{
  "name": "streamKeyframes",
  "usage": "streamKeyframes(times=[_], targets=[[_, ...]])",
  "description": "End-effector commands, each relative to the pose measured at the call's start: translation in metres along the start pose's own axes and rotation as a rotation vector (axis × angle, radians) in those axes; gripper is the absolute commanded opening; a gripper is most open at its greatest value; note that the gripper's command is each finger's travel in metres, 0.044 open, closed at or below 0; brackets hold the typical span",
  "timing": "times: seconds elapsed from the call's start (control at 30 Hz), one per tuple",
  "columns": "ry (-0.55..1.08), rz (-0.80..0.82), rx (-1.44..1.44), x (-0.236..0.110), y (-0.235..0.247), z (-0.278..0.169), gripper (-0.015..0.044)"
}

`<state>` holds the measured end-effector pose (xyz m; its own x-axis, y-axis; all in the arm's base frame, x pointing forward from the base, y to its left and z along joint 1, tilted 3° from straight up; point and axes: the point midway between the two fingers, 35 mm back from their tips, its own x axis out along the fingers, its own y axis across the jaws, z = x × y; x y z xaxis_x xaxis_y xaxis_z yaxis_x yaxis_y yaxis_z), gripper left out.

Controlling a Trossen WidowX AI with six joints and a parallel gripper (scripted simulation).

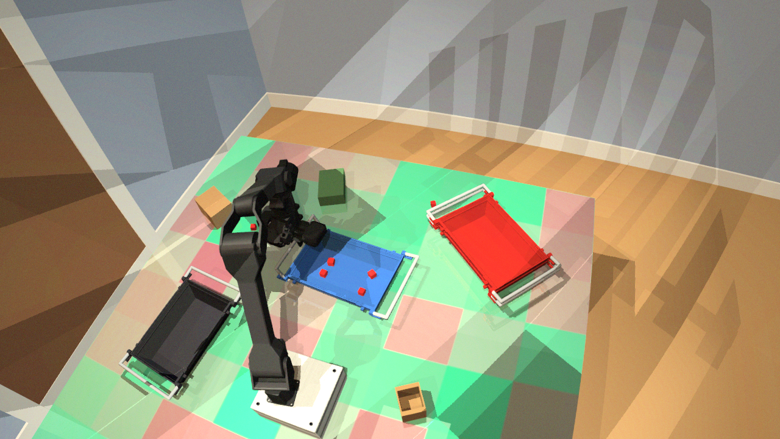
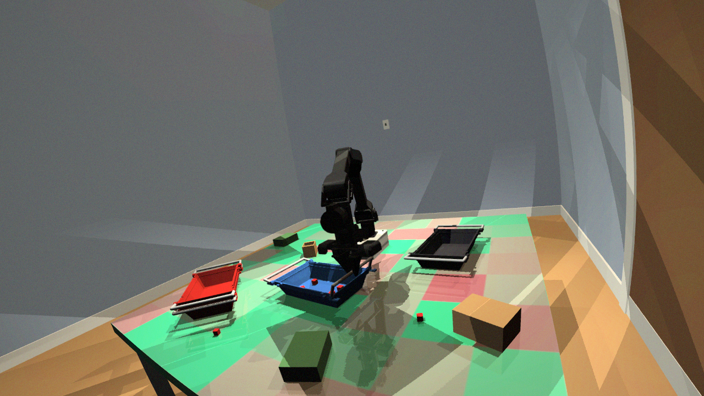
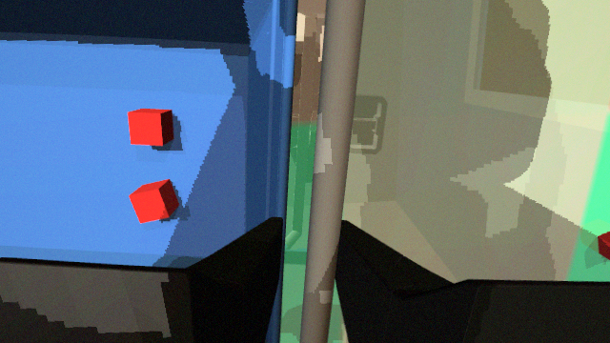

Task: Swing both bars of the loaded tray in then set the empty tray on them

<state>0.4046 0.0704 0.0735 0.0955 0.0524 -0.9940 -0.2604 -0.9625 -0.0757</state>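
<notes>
The blue tray (image 1: 346,278) (image 2: 314,296) (image 3: 71,181) holds several small red blocks (image 1: 372,274) (image 3: 146,127). Its bar nearer my gripper (image 2: 341,281) (image 3: 308,231) is tilted partway up at the tray's end. Its other bar (image 1: 401,286) (image 2: 285,268) is swung out over the opposite end. My gripper (image 2: 355,270) (image 3: 308,231) is narrowly open, with its fingertips on either side of the raised bar; a gap shows left of the bar in the wrist view. A red tray (image 1: 496,240) (image 2: 214,285) and a black tray (image 1: 182,333) (image 2: 450,243) stand apart, both empty.
A green box (image 1: 331,188) (image 2: 304,352) and a tan box (image 1: 212,206) (image 2: 479,315) stand near the blue tray's raised-bar side. A small open wooden box (image 1: 411,401) (image 2: 309,248) stands beside the arm's white base (image 1: 322,392). Loose red cubes (image 1: 432,203) (image 2: 419,317) lie on the table.
</notes>
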Motion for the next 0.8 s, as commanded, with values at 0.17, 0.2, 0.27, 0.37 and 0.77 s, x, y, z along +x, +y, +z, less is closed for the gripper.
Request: streamKeyframes(times=[0.17,0.2,0.27,0.37,0.77], targets=[[-0.012,0.027,0.011,0.016,0.038,0.001,0.0087],[-0.012,0.027,0.011,0.019,0.042,0.001,0.0087],[-0.012,0.027,0.011,0.025,0.047,0.001,0.0087],[-0.012,0.027,0.011,0.022,0.047,0.001,0.0087],[-0.009,0.032,0.014,-0.014,0.043,-0.002,0.0087]])
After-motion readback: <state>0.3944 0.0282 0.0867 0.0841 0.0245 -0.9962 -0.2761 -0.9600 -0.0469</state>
